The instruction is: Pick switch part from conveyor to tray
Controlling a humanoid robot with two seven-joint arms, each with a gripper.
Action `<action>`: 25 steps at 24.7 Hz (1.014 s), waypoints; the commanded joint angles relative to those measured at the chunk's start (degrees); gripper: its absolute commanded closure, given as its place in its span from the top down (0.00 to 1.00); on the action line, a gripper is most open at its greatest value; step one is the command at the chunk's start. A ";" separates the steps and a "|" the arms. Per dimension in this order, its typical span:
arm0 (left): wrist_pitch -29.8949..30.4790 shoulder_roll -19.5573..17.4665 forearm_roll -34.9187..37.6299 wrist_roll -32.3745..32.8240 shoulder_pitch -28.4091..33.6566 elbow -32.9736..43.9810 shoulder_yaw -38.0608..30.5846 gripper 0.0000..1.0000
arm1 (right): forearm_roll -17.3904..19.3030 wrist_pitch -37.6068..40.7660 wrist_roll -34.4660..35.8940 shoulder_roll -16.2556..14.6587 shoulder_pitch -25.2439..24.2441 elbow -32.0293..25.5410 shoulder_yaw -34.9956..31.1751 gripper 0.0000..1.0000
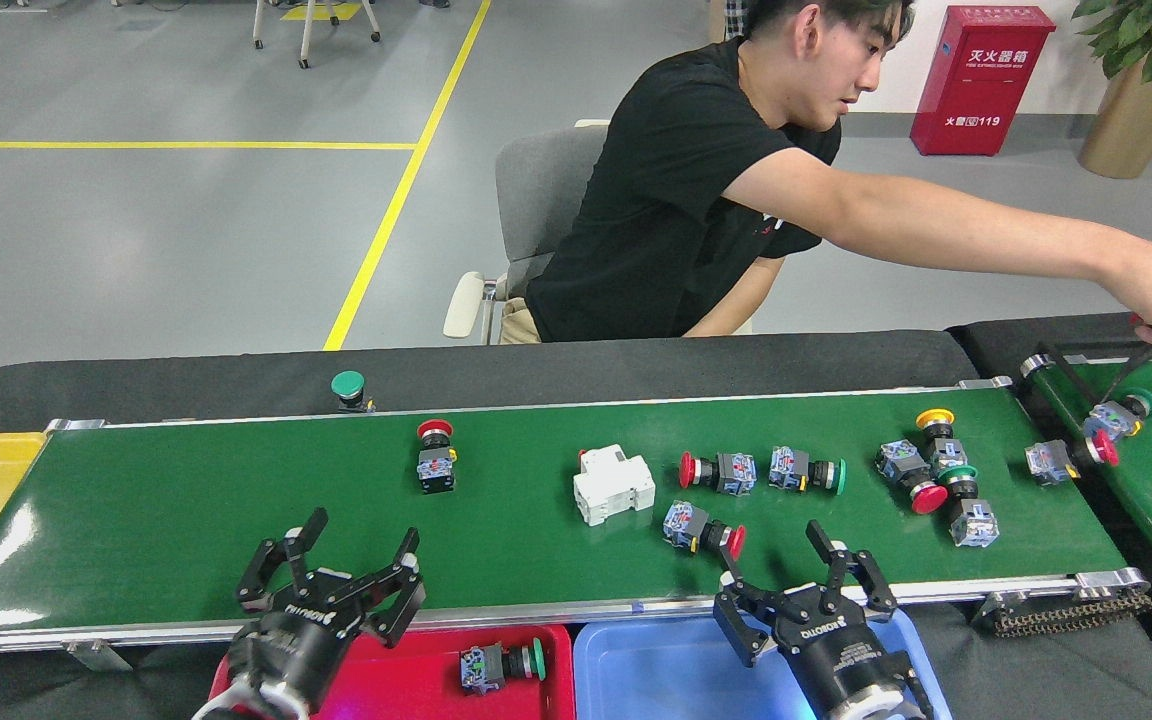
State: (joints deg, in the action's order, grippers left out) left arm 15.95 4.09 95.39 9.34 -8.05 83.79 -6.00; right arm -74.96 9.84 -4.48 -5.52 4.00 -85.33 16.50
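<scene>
Nearby, white breaker [614, 484], person's arm [936, 225] over conveyor [236, 510]

The black left end effector [331, 560] and black right end effector [798, 560] both rise from the near edge with fingers spread wide apart, holding nothing, wrists tilted toward the far side.

Seated person [696, 200], red fire-extinguisher box [982, 78]

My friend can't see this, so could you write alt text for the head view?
Two open end effectors, left and right, hover at the near edge of a green conveyor carrying scattered switch parts. Below it sit a red tray holding one switch and a blue tray; a person reaches right.
</scene>
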 commanded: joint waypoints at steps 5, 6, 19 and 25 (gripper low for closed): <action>-1.28 -0.66 0.06 0.59 -5.92 -6.54 0.11 1.00 | -0.19 4.31 -2.64 3.76 5.31 4.47 1.34 0.99; -1.45 -0.84 0.15 0.59 -6.72 -7.42 0.11 1.00 | -0.54 4.22 -2.64 4.64 6.46 5.87 2.40 0.99; -6.81 -5.41 -0.02 -0.02 -13.22 -20.95 0.11 0.99 | -3.88 4.31 -2.73 7.10 11.11 11.23 7.94 0.02; -6.81 -5.67 -0.38 -0.02 -13.40 -20.69 0.11 0.99 | -3.62 9.58 -2.11 7.01 8.83 6.40 8.55 0.02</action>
State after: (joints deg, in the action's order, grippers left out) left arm 9.33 -1.07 95.20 9.76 -20.19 62.51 -5.82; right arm -78.80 16.74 -7.23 1.38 12.89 -77.06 24.79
